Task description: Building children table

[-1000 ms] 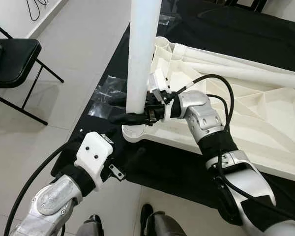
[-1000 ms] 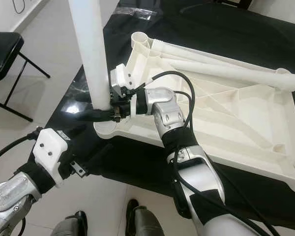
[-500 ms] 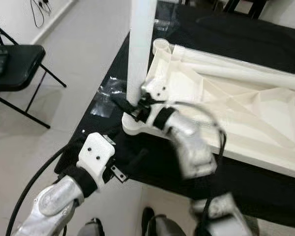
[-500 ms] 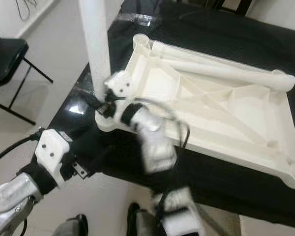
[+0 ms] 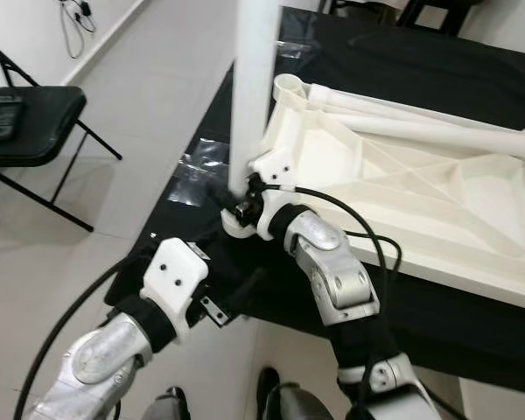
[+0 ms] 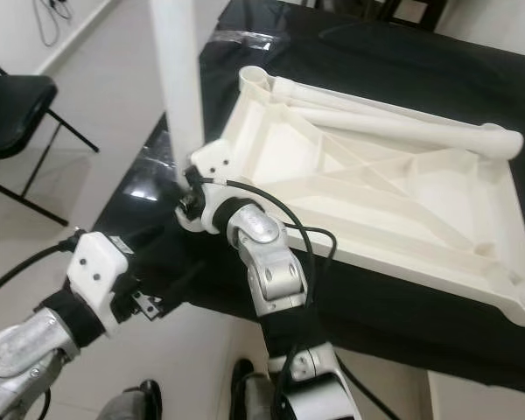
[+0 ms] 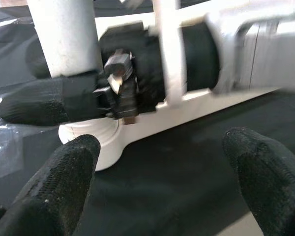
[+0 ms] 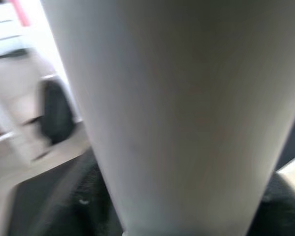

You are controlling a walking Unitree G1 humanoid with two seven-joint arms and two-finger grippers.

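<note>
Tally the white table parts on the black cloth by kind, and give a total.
Upturned table top: 1
Upright leg in the corner socket, with the right gripper at its base: 1
Legs lying across the top: 2
Total: 4

Two silver-metal arms with black sleeve sections at the joints and black cables looping along the outside. Each wrist carries a white moulded housing with dark screw holes, visible on the left gripper [image 5: 212, 302] and right gripper [image 5: 236, 206]. Fingers [image 7: 59, 191] are long, black, with a grainy textured surface.
</note>
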